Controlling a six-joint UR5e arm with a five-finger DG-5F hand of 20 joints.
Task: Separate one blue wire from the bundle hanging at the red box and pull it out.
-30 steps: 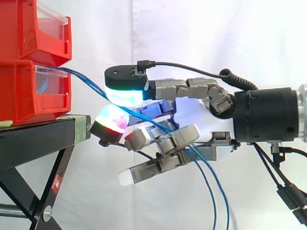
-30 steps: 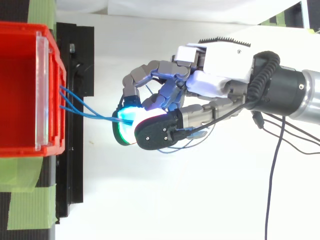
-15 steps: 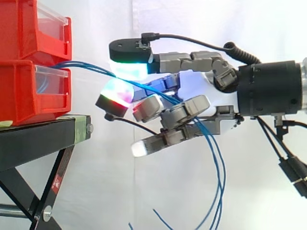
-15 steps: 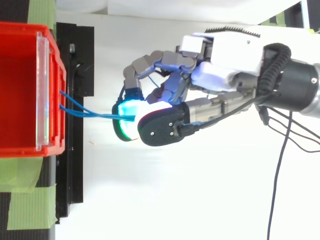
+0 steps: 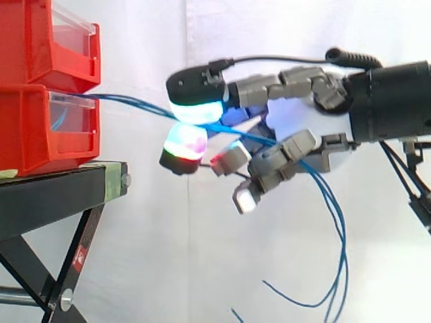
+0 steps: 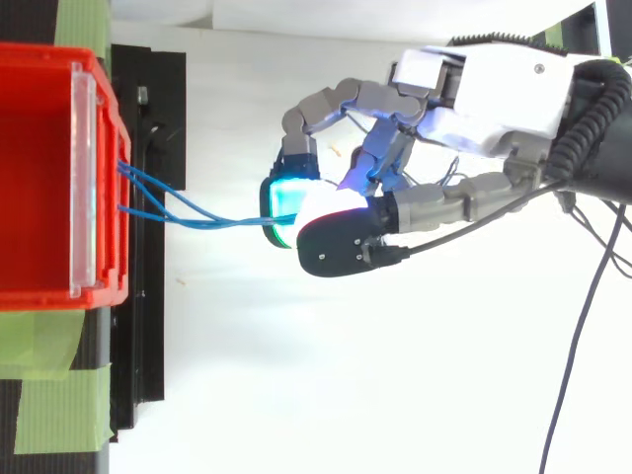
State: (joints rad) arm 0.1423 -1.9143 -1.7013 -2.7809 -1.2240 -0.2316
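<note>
Thin blue wires (image 5: 135, 103) (image 6: 197, 216) run from the front of the lower red bin (image 5: 40, 128) (image 6: 44, 178) out to my hand (image 5: 296, 114) (image 6: 474, 94), which sits to the right of the bins. The thumb pad and a glowing fingertip (image 5: 185, 142) pinch the wires between them, with the other fingers curled below. Past the pinch the wires pass through the palm and hang in long loops (image 5: 337, 256) down to the bottom edge. How many strands lie in the pinch I cannot tell.
A second red bin (image 5: 47, 40) is stacked on the lower one. Both rest on a black stand (image 5: 54, 195) (image 6: 148, 247) with crossed legs and green tape (image 6: 59, 395). A white curtain hangs behind.
My hand has moved right and slightly up, away from the bins, carrying the wires. The wires now stretch straighter from the bin, and the free ends have lifted into view below.
</note>
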